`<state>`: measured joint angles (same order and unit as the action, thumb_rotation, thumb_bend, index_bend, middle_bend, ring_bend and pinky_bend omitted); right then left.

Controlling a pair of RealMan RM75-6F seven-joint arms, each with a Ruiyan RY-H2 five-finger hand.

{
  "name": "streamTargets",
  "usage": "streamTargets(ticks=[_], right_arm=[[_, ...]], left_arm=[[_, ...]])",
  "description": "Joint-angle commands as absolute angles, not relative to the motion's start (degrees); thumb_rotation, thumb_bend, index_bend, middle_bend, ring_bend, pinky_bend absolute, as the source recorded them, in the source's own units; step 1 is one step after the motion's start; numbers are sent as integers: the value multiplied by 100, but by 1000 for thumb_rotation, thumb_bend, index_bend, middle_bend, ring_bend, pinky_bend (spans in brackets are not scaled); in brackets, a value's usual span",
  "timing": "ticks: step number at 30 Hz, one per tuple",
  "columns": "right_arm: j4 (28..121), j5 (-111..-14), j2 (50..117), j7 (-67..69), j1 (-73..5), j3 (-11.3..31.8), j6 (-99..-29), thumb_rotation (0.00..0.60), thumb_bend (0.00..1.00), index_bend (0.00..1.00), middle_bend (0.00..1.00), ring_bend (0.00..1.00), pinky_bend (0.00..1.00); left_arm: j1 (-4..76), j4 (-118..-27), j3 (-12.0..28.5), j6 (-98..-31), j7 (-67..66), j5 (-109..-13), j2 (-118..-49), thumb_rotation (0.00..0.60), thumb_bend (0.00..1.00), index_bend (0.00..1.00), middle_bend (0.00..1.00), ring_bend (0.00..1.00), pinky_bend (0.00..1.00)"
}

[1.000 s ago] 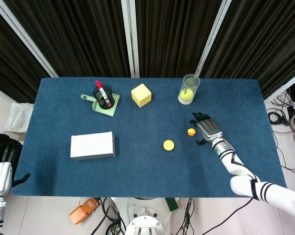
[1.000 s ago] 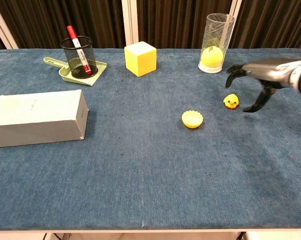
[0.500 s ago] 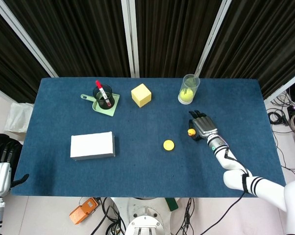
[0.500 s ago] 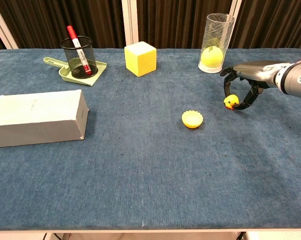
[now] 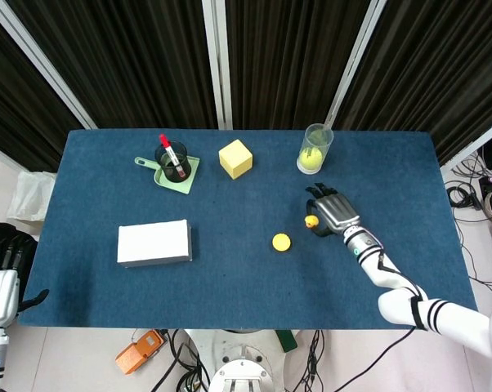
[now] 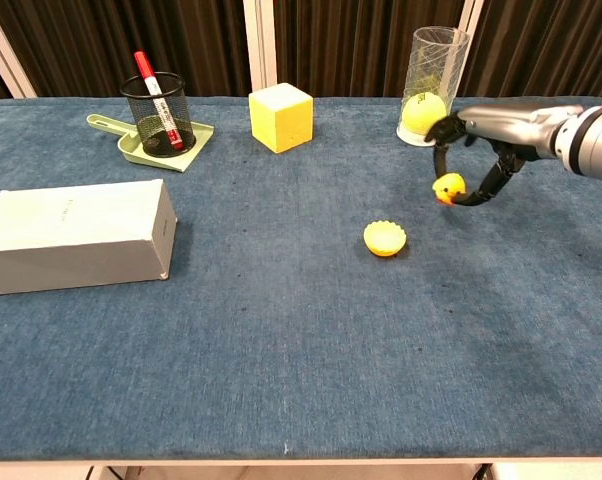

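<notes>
My right hand (image 6: 476,150) (image 5: 331,214) pinches a small yellow duck (image 6: 447,187) (image 5: 311,220) and holds it just above the blue table, right of centre. A small yellow cup (image 6: 385,238) (image 5: 281,242) lies on the cloth a little to the left and nearer me. Behind the hand stands a clear tube with a yellow-green ball (image 6: 424,110) (image 5: 311,159) in it. My left hand (image 5: 1,286) hangs off the table's left front corner, fingers apart, holding nothing.
A yellow cube (image 6: 280,116) (image 5: 235,158) sits at the back centre. A green tray (image 6: 131,147) carries a black mesh cup (image 6: 158,113) with a red marker (image 6: 148,73). A white box (image 6: 76,235) (image 5: 154,242) lies at the left.
My right hand moved left onto the duck, closed its fingers on it and lifted it slightly up and to the left.
</notes>
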<state>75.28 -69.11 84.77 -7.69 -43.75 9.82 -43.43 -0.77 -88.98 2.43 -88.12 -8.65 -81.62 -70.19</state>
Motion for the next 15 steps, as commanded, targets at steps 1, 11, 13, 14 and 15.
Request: streamTargets(ticks=[1, 11, 13, 14, 15], right_arm=[[8174, -7308, 8136, -674, -4400, 924, -4474, 600, 486, 649, 183, 99, 232], [8153, -7094, 8529, -1203, -4748, 842, -4167, 600, 487, 618, 183, 99, 232], [8113, -6990, 8584, -1299, -4785, 843, -4150, 600, 487, 610, 182, 99, 232], [8114, -6950, 8596, -1320, -4796, 843, -4139, 600, 487, 606, 182, 99, 232], [8110, -6921, 8608, -1341, -4808, 838, -4131, 600, 487, 600, 182, 99, 232]], left_arm=[[-78, -8895, 245, -8821, -866, -8169, -7023, 600, 67, 119, 54, 26, 7], [-129, -8830, 216, -8830, -801, -8138, -7046, 600, 67, 119, 54, 26, 7], [-135, -8807, 211, -8823, -782, -8132, -7055, 600, 67, 119, 54, 26, 7], [-137, -8798, 210, -8820, -775, -8129, -7061, 600, 67, 119, 54, 26, 7], [-138, -8788, 210, -8816, -767, -8124, -7066, 600, 67, 119, 54, 26, 7]])
